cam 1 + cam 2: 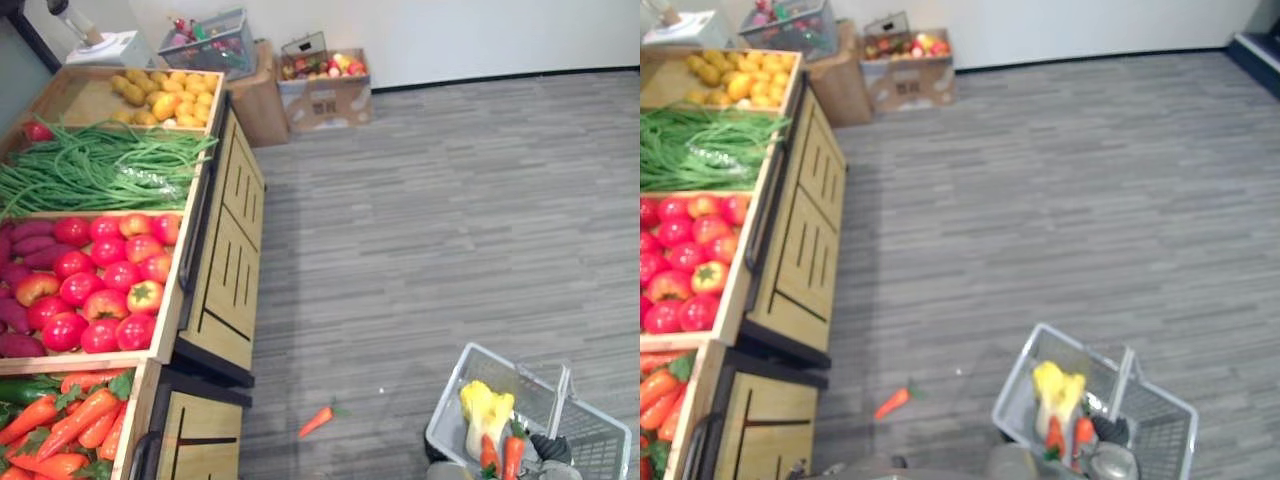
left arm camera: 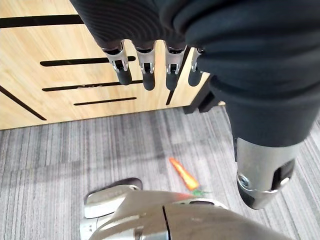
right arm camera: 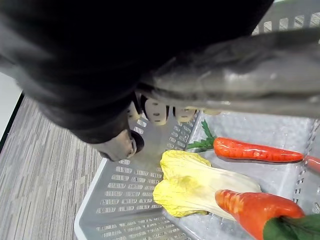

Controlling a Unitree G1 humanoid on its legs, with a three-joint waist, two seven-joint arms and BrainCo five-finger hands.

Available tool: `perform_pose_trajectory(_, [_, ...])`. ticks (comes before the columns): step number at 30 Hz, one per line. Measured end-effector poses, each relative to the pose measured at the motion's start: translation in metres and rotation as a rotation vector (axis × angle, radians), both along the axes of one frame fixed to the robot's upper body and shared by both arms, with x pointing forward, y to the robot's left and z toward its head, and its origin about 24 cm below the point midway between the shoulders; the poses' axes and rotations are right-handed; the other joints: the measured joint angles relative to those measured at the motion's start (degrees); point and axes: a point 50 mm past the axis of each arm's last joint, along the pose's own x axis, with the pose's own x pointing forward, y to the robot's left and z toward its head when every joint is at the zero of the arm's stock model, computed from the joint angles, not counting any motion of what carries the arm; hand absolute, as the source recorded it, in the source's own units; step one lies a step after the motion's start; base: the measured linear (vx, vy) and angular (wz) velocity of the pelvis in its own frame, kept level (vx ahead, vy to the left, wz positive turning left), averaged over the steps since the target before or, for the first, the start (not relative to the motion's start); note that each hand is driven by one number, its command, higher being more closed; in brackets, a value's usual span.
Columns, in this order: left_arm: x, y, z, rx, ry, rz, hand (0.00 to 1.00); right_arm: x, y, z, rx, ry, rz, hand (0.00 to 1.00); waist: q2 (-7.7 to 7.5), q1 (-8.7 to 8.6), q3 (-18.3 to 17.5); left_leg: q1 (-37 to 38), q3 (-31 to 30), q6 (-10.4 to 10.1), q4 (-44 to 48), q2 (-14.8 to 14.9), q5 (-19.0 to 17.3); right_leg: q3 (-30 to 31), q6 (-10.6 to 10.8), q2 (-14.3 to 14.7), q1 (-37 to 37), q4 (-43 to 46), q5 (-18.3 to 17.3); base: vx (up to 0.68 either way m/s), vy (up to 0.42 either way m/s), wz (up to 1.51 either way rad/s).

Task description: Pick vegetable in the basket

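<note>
A loose carrot [image 1: 316, 421] lies on the floor [image 1: 450, 200] well to the left of the basket [image 1: 447, 408], under the left hand [image 2: 148, 75] and clear of it. That hand hangs with its fingers straight and slightly apart, holding nothing. The right hand [image 3: 119, 145] is curled round the basket's handle [image 3: 235, 82]. Inside the basket lie a yellow cabbage [image 3: 195, 185] and two carrots [image 3: 255, 150] (one leans on the cabbage, its green top up).
</note>
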Motion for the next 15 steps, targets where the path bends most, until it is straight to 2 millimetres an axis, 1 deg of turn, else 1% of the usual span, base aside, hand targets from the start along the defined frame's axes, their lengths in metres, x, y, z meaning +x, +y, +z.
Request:
perform_pose_trajectory(1, [0.000,0.000,0.000,-0.001,0.000,-0.002,0.00,0.000,0.000,0.000,-0.001,0.000,-0.001,1.00,-0.10,0.05,-0.1,0.1,0.8,0.4,-0.3,-0.3,-0.3,0.5,0.2,-0.2,-0.5,0.2,0.1,-0.03,0.068,-0.19])
perform_pose_trajectory(4, [-0.002,-0.002,-0.001,-0.007,0.014,-0.006,0.00,-0.001,0.000,-0.001,0.004,0.005,0.004,1.00,-0.39,0.06,-0.1,1.1,1.6,0.6,-0.3,-0.5,-1.4,2.0,0.5,-0.1,-0.5,0.1,0.3,-0.02,0.037,-0.32])
perform_pose_trajectory(7, [0.001,-0.003,-0.001,-0.009,0.010,-0.017,0.00,0.000,0.003,-0.002,0.013,0.008,0.019,1.00,-0.88,0.31,0.0,1.7,3.3,0.9,-0.1,-0.8,-2.4,3.7,0.8,0.1,-1.0,0.7,0.5,-0.03,0.021,-0.34])
perform_pose_trajectory(9, [0.006,-0.004,-0.001,-0.008,0.004,-0.045,0.00,0.004,0.003,-0.001,0.014,-0.003,0.021,1.00,-0.91,1.10,-0.1,1.7,4.4,1.2,0.0,-0.8,-3.1,4.0,-0.3,0.9,-3.7,4.7,-0.3,-0.03,0.007,-0.44])
perform_pose_trajectory(10, [0.008,-0.004,-0.001,-0.008,0.005,-0.060,0.00,0.009,0.004,0.001,0.017,-0.018,0.020,1.00,-0.84,1.36,0.0,2.0,5.6,1.4,0.0,-0.5,-3.2,3.4,-1.6,2.0,-6.8,10.2,-1.1,-0.02,-0.011,-0.59])
perform_pose_trajectory(11, [0.009,-0.004,-0.001,-0.006,0.006,-0.080,0.00,0.014,0.005,0.003,0.018,-0.036,0.018,1.00,-0.52,1.30,0.2,3.0,6.6,1.5,-0.2,-0.3,-3.2,2.3,-2.9,3.0,-10.2,17.9,-1.9,-0.02,-0.011,-0.53])
perform_pose_trajectory(12, [0.009,-0.003,-0.001,-0.003,0.007,-0.091,0.00,0.015,0.005,0.003,0.019,-0.043,0.013,1.00,-0.80,1.22,0.6,4.0,7.2,1.5,-0.3,-0.3,-3.3,1.8,-3.5,3.3,-11.6,21.9,-2.3,-0.05,-0.005,-0.39])
perform_pose_trajectory(13, [0.010,0.000,0.000,0.006,0.010,-0.101,0.00,0.016,0.008,0.003,0.025,-0.050,0.006,1.00,-1.40,1.10,1.5,6.4,7.8,1.8,-0.5,-0.5,-3.4,0.8,-3.7,3.4,-13.0,28.1,-2.4,-0.05,-0.003,-0.22])
perform_pose_trajectory(14, [0.009,0.002,0.000,0.011,0.014,-0.103,0.00,0.013,0.011,0.002,0.027,-0.050,-0.003,1.00,-2.27,0.97,1.8,8.4,8.3,2.0,-1.3,-0.6,-3.4,-0.5,-3.7,2.7,-13.5,30.9,-2.4,-0.05,-0.010,-0.19])
perform_pose_trajectory(15, [0.008,0.002,0.000,0.011,0.016,-0.102,0.00,0.012,0.011,0.002,0.025,-0.051,-0.005,1.00,-1.77,0.96,1.9,9.1,8.9,2.1,-1.7,-0.5,-3.3,-1.4,-3.7,2.0,-13.6,31.1,-2.4,-0.02,-0.009,-0.11])
